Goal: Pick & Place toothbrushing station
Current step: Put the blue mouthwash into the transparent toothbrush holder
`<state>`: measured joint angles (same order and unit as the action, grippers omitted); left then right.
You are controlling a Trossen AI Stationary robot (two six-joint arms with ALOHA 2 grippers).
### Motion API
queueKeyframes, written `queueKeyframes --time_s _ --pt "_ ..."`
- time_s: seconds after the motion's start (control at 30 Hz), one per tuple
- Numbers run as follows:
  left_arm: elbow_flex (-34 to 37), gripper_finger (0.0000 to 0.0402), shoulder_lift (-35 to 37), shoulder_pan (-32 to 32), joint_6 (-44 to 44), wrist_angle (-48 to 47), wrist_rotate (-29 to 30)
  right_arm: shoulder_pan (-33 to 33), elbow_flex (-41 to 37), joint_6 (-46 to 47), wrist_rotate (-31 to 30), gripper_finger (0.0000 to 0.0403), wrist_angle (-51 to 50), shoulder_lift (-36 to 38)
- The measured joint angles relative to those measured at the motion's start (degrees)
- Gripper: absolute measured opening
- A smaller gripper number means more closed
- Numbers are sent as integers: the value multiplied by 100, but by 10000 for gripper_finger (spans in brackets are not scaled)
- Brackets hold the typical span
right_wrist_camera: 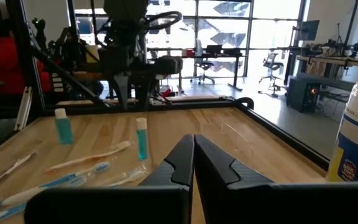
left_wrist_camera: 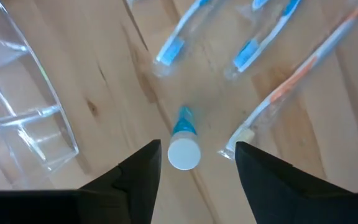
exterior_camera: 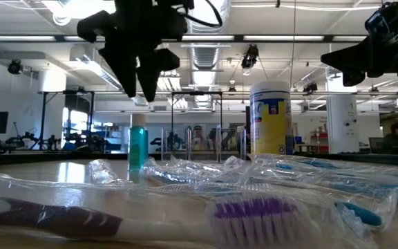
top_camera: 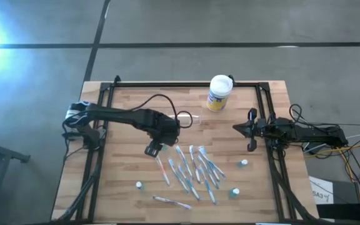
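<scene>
On my bench [top_camera: 136, 100] the white-lidded canister [top_camera: 219, 92] stands at the far edge near the middle, and the clear plastic holder [top_camera: 189, 119], the toothbrushing station, lies just beside it toward the left, near my left arm's wrist. My left gripper [left_wrist_camera: 196, 163] hangs above the bench's middle with its fingers wide apart over an upright blue tube with a white cap [left_wrist_camera: 183, 146], gripping nothing. My right gripper [top_camera: 239, 129] waits near the right edge, pinched closed and empty, and wrapped toothbrushes [top_camera: 195, 169] lie scattered toward the near edge.
</scene>
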<state>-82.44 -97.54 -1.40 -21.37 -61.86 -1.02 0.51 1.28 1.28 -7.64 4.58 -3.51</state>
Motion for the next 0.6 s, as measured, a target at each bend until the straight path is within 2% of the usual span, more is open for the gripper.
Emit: queueKeyframes --time_s 0.6 --pt "574 209 -97 3 -328 518 248 2 0 0 -2 8 0 -4"
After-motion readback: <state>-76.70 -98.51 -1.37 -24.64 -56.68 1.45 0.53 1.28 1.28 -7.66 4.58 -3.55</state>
